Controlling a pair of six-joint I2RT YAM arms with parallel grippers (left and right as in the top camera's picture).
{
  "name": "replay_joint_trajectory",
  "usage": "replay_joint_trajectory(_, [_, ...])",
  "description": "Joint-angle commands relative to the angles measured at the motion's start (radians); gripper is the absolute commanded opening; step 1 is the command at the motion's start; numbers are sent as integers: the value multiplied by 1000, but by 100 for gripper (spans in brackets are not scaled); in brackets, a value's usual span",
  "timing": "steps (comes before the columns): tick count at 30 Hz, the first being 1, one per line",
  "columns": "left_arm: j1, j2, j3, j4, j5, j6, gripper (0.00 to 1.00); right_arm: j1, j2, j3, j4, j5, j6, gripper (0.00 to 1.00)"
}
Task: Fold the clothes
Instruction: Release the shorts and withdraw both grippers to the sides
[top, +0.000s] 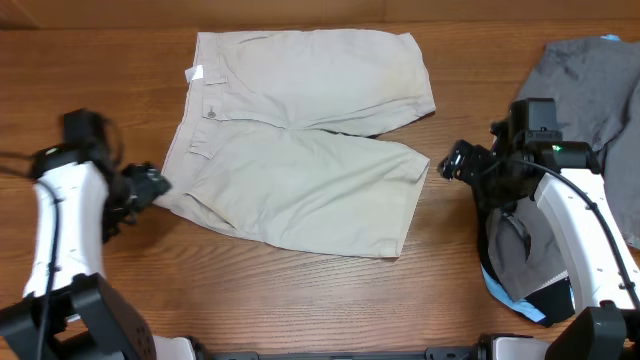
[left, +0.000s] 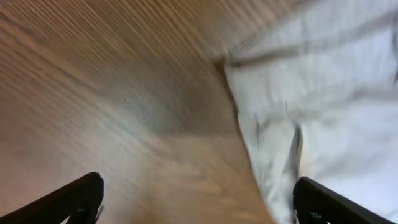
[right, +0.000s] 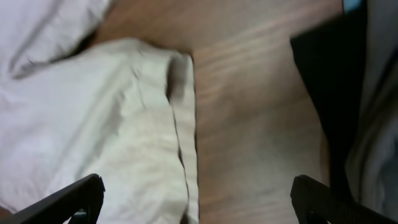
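Note:
The beige shorts (top: 300, 150) lie flat on the wooden table, waistband to the left with a small white tag, legs to the right. My left gripper (top: 160, 186) is open just left of the waistband's near corner; its wrist view shows that edge of the shorts (left: 311, 112) between bare wood and the right finger. My right gripper (top: 447, 165) is open just right of the near leg's hem; its wrist view shows the hem (right: 124, 124) between the fingers and wood under the right.
A pile of grey clothing (top: 590, 90) lies at the right, with dark and light blue fabric (top: 520, 270) under the right arm. The dark fabric (right: 329, 81) also shows in the right wrist view.

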Motion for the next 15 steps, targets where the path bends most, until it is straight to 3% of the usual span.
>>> replay_joint_trajectory(1, [87,-10,-44,49,132,-19,100,-2,-14,19,-16,-1,-11,100])
replay_joint_trajectory(9, [76,-6,-254,291,257,22,100,-2,-14,19,-36,-1,-11,100])
replay_joint_trajectory(15, [75,-6,-351,492,253,25,100,-2,-14,19,-39,0,-11,100])
